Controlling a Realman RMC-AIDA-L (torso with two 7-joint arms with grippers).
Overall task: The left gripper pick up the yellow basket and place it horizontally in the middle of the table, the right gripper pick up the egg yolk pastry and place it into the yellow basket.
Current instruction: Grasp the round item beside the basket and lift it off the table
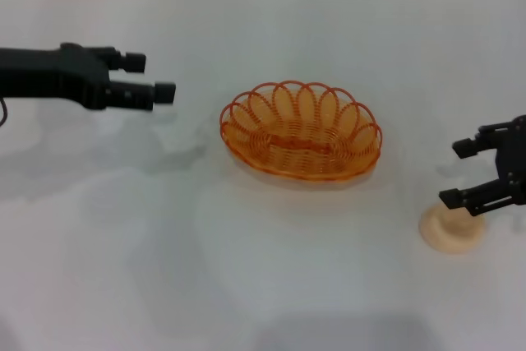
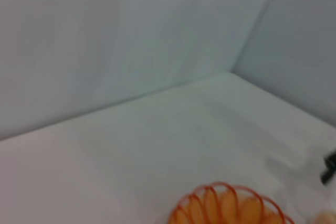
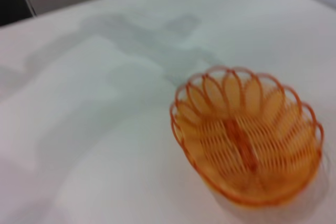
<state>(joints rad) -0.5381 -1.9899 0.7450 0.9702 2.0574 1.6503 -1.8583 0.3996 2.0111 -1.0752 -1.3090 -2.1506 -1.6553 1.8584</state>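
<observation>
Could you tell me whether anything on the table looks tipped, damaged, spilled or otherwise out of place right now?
Nothing stands out. The yellow basket sits upright and empty mid-table, its rim intact. The egg yolk pastry rests whole on its flat base, under the open right claw. The left claw hangs open, clear of the basket.

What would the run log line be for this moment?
yellow basket: mid-table, empty | left end effector: open, clear of basket | right end effector: open, over egg yolk pastry | pastry: on table
</observation>
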